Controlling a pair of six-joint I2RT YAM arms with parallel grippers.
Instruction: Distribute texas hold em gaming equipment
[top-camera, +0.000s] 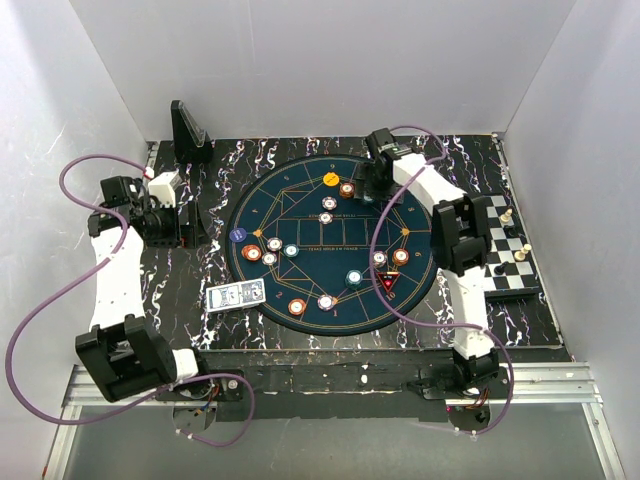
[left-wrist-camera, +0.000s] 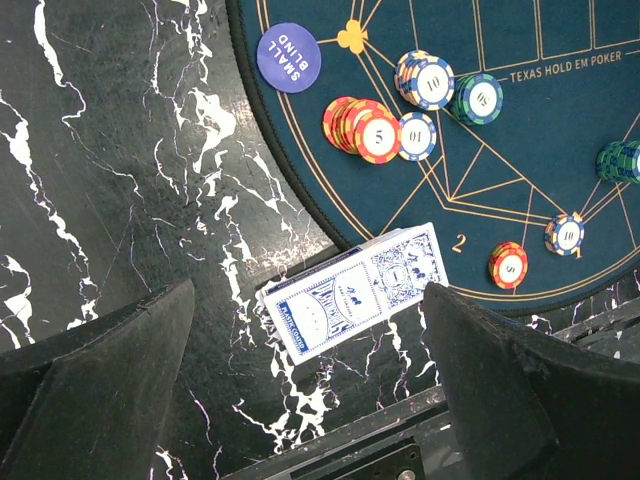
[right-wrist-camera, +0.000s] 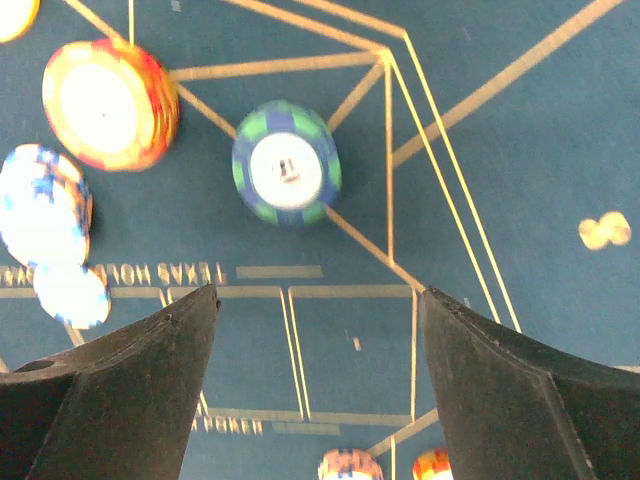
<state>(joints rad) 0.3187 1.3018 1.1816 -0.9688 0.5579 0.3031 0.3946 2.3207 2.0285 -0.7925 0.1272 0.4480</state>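
poker chips (top-camera: 297, 307) are seen spread in small stacks and singles across the round blue mat (top-camera: 262, 200) laid in the middle of the table (top-camera: 180, 290). the red-black triangular marker (top-camera: 388, 283) is set on the mat's near right part, and a purple small blind button (left-wrist-camera: 288, 57) sits just inside its left rim. the playing cards (left-wrist-camera: 355, 290) are lying as a slightly slipped deck, blue backs up, at the near left of the mat, one corner touching its rim. the left end effector (left-wrist-camera: 308, 298) is held released over the bare table, to the left of and beyond the cards, its fingers wide apart and nothing gripped. the right end effector (right-wrist-camera: 318, 295) is poised over the far part of the mat, likewise released and empty. a green-blue chip (right-wrist-camera: 287, 162) lies flat on the felt just ahead of it, with an orange stack (right-wrist-camera: 108, 90) near by. the step in hand is judged to be the handling of that single chip, though whether it is being set down or fetched cannot be told. if it is to be lifted, the fingers should be brought straight down to straddle it, and the closing done slowly on the chip's rim so that it is not flipped or pushed into the orange stack. each deck is best taken squarely across its short width, so that the box is not turned.
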